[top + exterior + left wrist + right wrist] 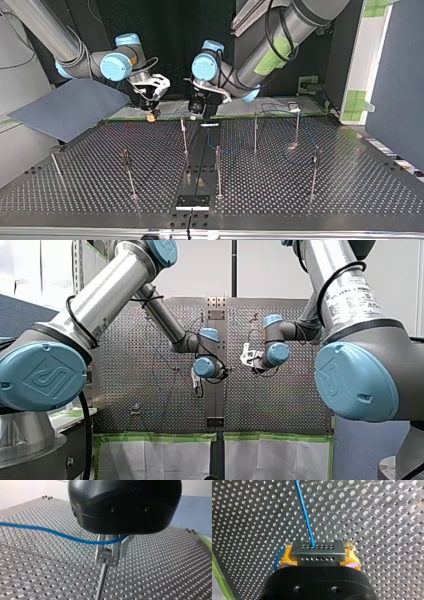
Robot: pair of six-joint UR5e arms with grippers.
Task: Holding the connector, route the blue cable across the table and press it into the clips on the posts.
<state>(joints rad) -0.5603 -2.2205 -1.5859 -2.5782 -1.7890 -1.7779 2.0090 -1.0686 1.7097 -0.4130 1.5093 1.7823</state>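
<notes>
Left gripper (113, 555): set directly over the clip (106, 558) on a post (102, 582); I cannot tell whether it is spread or pressed together.
Blue cable (50, 532): crosses beneath the left gripper, just above the clip; seating not discernible.
Right gripper (319, 555): yellow pads clamped on the connector (317, 547), above the table (374, 517).
Step in hand: I judge it to be pressing the cable into this clip.
Next move: straight downward push, with light tension from the connector end.

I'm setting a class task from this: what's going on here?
My right gripper, with yellow pads, is shut on the grey perforated metal connector; the thin blue cable runs out of it over the perforated metal table. My black left gripper sits at the grey clip atop a thin metal post, the cable passing close by that clip.
</notes>
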